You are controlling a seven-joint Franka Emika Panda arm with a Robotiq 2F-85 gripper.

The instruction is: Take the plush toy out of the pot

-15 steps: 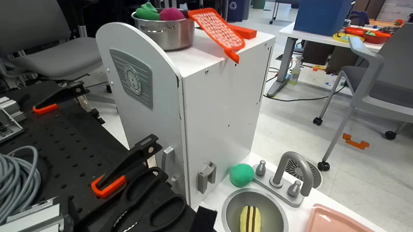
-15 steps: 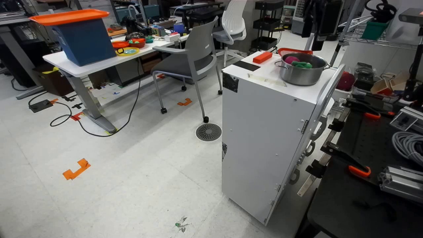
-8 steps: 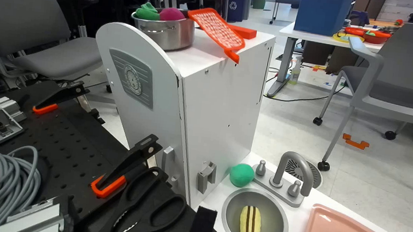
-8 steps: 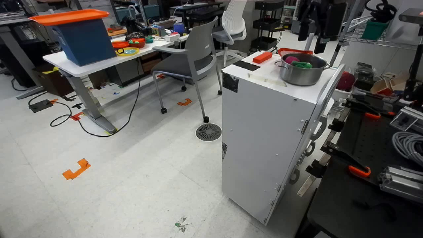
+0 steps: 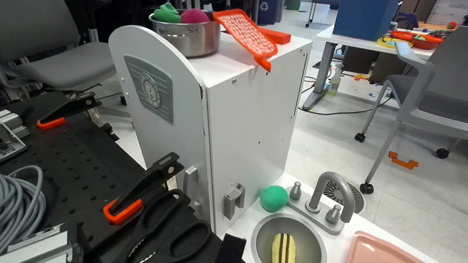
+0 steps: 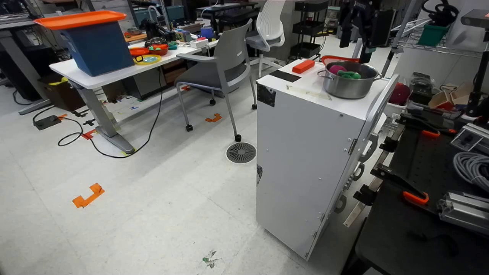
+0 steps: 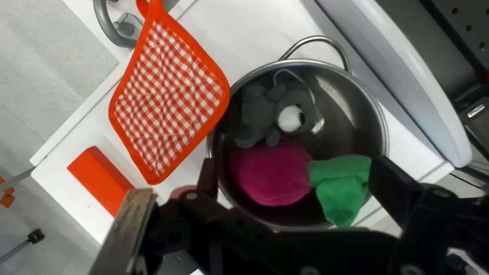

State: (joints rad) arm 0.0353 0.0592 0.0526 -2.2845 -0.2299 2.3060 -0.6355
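My gripper [image 7: 297, 175] stands wide, holding nothing; ahead of it, in the pot [image 7: 342, 131], lies the pink toy [image 7: 288, 176]. Likely light and squashy, so I'd squeeze its round body [image 7: 267, 172], not the green top [image 7: 340, 191].

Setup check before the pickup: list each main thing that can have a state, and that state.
End effector, open, holding nothing
Pot, upright, lidless
Pink plush toy, in the pot, rising above its rim
Grey plush animal, lying in the pot
Potholder, partly overhanging the cabinet
Faucet, no water running
Green ball, beside the faucet
Yellow striped toy, lying in the sink
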